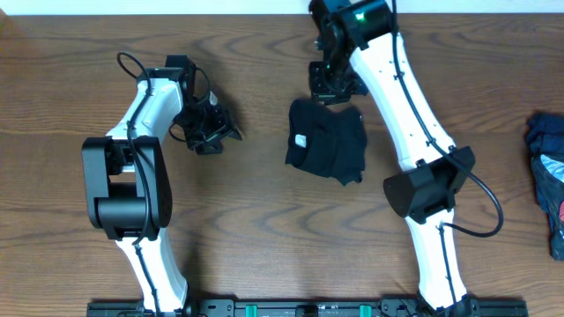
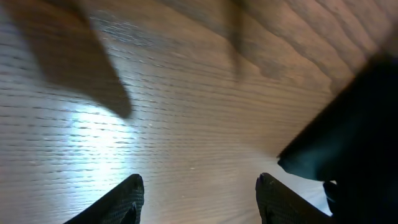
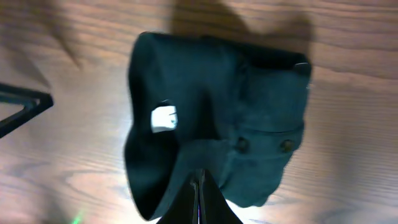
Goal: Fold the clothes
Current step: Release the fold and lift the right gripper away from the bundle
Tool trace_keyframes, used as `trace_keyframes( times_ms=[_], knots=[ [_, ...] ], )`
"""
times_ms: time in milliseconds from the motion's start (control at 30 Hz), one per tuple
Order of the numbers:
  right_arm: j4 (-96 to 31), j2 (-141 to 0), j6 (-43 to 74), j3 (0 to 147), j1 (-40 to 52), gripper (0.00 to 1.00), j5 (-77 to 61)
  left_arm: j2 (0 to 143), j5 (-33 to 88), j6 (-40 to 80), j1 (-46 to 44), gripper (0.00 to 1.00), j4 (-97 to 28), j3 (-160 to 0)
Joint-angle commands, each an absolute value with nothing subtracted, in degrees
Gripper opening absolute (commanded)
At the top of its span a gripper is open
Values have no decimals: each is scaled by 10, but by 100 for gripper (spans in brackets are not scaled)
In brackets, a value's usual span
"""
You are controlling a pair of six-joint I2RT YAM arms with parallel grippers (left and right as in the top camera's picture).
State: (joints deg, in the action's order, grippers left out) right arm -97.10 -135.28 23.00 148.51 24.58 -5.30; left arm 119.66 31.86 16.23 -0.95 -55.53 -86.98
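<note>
The black top lies folded into a compact bundle at the table's middle, its white tag showing on the left side. In the right wrist view the top fills the centre, with the tag and two cuff buttons visible. My right gripper is at the bundle's far edge; its fingers are pressed together, with no fabric seen between them. My left gripper is to the left of the top, apart from it. Its fingers are open and empty over bare wood, with the black fabric to their right.
A dark blue bundle with grey-white and red patches lies at the table's right edge. The wooden table spreads around the top. The arm bases stand along the front edge.
</note>
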Motion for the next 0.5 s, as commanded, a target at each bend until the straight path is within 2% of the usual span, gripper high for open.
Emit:
trace_keyframes(
  times_ms=[0, 467],
  knots=[
    [-973, -1353, 237, 1454, 231, 1, -54, 1201, 357, 150, -10, 60, -557, -875],
    [-867, -1353, 219, 1196, 246, 1, -98, 1201, 373, 151, -10, 60, -550, -877]
  ],
)
